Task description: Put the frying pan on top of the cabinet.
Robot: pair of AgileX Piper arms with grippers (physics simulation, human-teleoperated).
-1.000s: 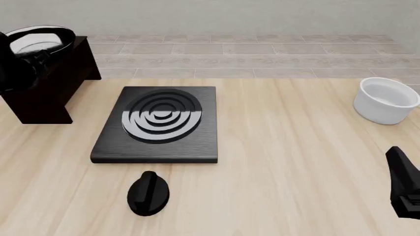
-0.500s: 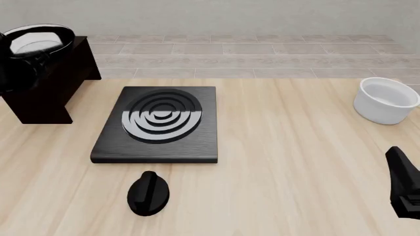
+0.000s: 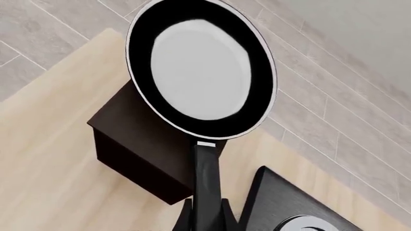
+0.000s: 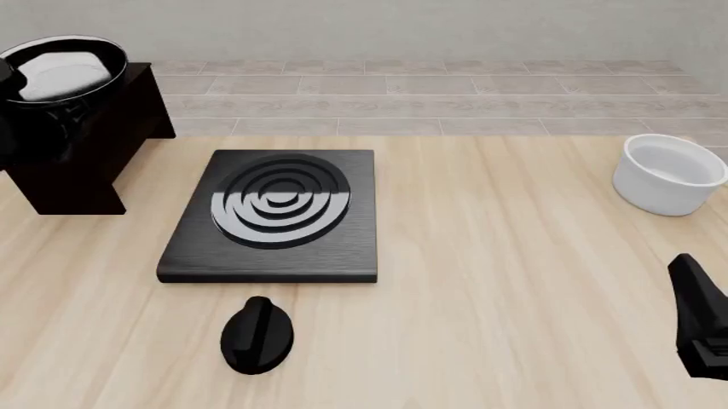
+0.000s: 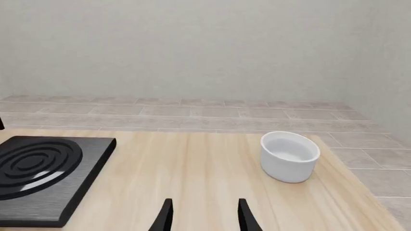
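Left gripper (image 3: 204,219) clamped on pan handle, pan over cabinet top.
Handle runs 6 to 12 o'clock from the fingers; frying pan (image 3: 201,70) hovers above cabinet (image 3: 146,144). Right gripper (image 5: 203,217) parted, idle, well apart.

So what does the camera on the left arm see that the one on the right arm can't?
Only the left arm's camera shows the frying pan, its handle gripped in the left claw, above the dark cabinet. Only the right arm's camera shows the white bowl and the open, empty right claw. Both show the black stove plate and the wooden table.
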